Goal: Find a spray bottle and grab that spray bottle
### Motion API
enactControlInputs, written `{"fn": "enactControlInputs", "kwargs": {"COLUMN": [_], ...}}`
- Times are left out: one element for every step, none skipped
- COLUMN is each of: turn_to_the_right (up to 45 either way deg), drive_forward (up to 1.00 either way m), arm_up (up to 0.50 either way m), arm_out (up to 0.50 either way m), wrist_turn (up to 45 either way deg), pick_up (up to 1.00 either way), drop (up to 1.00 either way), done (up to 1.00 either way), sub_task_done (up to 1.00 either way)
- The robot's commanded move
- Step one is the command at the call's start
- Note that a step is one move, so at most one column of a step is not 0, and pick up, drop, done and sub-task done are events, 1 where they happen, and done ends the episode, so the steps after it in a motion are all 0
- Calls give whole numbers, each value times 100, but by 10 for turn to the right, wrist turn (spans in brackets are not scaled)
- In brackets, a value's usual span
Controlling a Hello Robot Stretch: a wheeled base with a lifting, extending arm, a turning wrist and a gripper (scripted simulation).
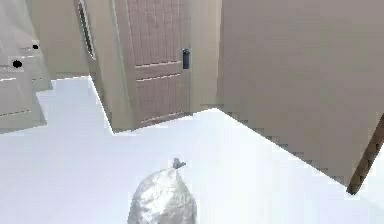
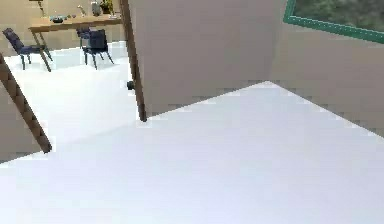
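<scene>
One white tied bag [image 1: 163, 200] cut off by forward view's bottom edge; far table [image 2: 62, 21] items just blobs; gripper state: can't tell.

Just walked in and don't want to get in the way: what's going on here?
The robot is hunting for a spray bottle. Ahead stands a closed door, with a tied grey bag on the floor close in front. To the arm's side, past an open brown door, a further room holds a table and dark chairs; the small things on the table are too small to name.
</scene>
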Motion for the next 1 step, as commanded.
{"fn": "enactControlInputs", "kwargs": {"turn_to_the_right": [450], "drive_forward": [0], "arm_up": [0], "arm_out": [0], "wrist_turn": [0], "pick_up": [0], "drop": [0], "done": [0], "sub_task_done": [0]}}
